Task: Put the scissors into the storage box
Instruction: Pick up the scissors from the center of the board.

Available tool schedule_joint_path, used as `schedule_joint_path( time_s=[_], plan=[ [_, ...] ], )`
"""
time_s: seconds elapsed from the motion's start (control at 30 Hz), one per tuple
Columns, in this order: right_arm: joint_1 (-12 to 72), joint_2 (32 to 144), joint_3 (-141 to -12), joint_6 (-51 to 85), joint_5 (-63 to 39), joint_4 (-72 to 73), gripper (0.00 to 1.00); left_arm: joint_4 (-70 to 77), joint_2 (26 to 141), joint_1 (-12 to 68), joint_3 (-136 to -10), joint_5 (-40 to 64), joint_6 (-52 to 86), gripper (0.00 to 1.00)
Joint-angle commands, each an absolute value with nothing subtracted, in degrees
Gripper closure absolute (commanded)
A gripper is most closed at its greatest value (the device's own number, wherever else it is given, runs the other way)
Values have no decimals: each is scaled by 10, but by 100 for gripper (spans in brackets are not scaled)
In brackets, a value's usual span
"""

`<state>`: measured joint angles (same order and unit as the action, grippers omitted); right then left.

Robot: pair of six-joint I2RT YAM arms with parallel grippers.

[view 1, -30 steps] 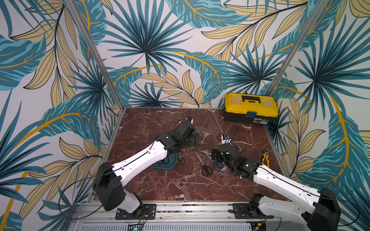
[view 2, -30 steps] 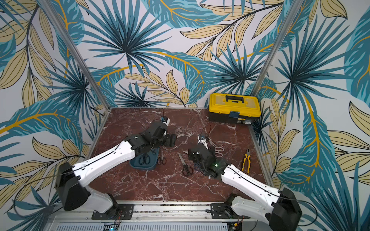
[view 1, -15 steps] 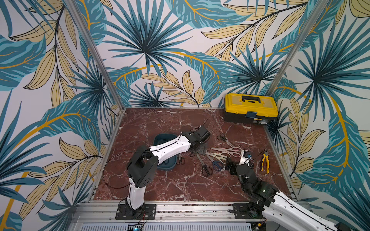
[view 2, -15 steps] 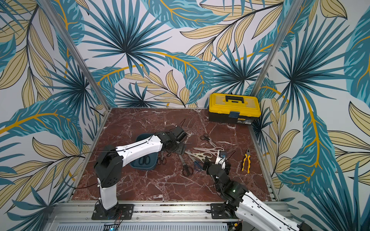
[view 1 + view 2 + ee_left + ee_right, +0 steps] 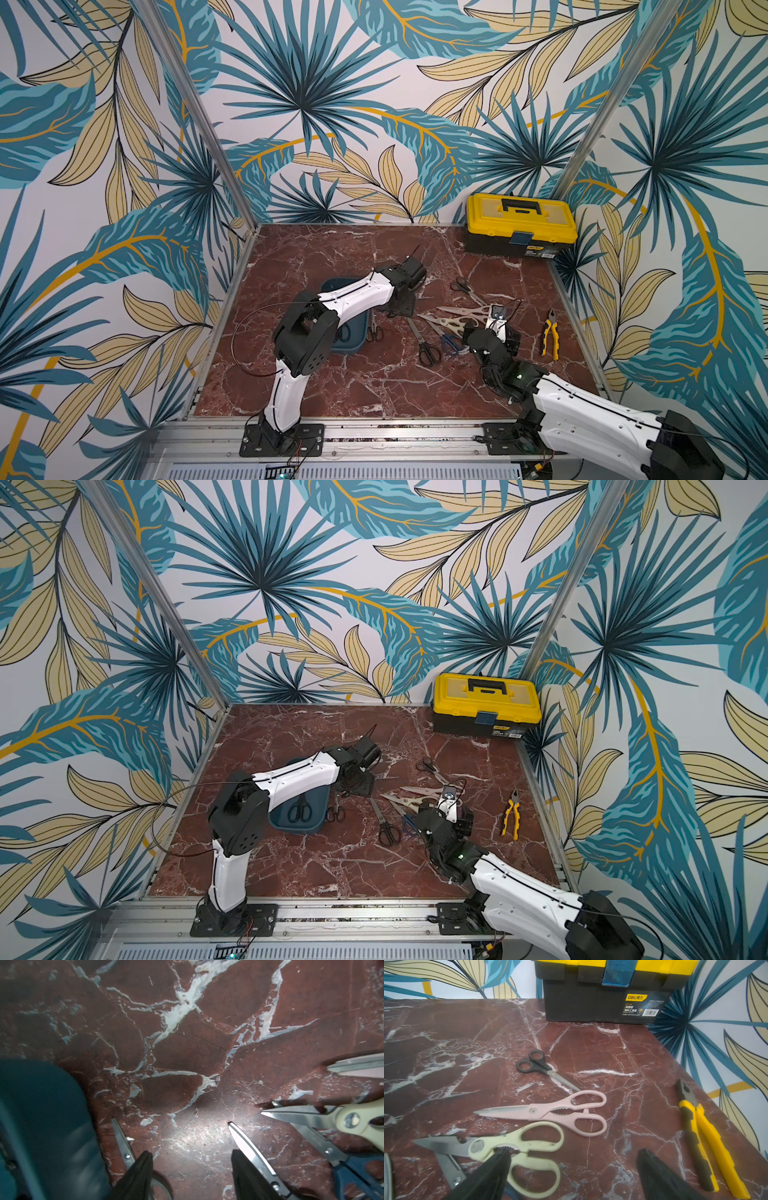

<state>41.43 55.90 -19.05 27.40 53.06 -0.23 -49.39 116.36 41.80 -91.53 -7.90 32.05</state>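
We see the storage box (image 5: 291,828) as a dark teal tub with rounded corners and no lid. It sits on the left half of the marble table (image 5: 374,374), partly under the left arm (image 5: 299,777), and one black-handled pair (image 5: 300,810) lies inside it. The other scissors are out on the marble: a tiny black pair (image 5: 335,813) just beside the box's right wall, a longer black pair (image 5: 427,347), a blue-handled pair (image 5: 451,344) crossing under a cream kitchen pair (image 5: 517,1153), a pale pink pair (image 5: 550,1113) just beyond that, and a far black pair (image 5: 537,1066) nearest the back. The left gripper (image 5: 190,1157) hangs low over bare marble between the tiny pair and the longer black pair, fingers partly spread with nothing between them; we cannot tell whether the tips touch the table. The right gripper (image 5: 573,1155) is spread wide and holds nothing, with one finger (image 5: 496,1167) in front of the cream handles. Yellow-and-black pliers (image 5: 549,338) lie near the right edge and the toolbox (image 5: 519,224) fills the far right corner — the marble toward the front rail and the far left is bare.
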Motion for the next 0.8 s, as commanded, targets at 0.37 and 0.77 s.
schedule_joint_path(
  time_s=[0.37,0.77],
  plan=[
    [412,540,-189,299,575,13,0,-516,1111,475,-895,-25,400,37],
    [412,490,-161,324,602,12,0,-488,1169,531,-937,107,485,35]
  ],
)
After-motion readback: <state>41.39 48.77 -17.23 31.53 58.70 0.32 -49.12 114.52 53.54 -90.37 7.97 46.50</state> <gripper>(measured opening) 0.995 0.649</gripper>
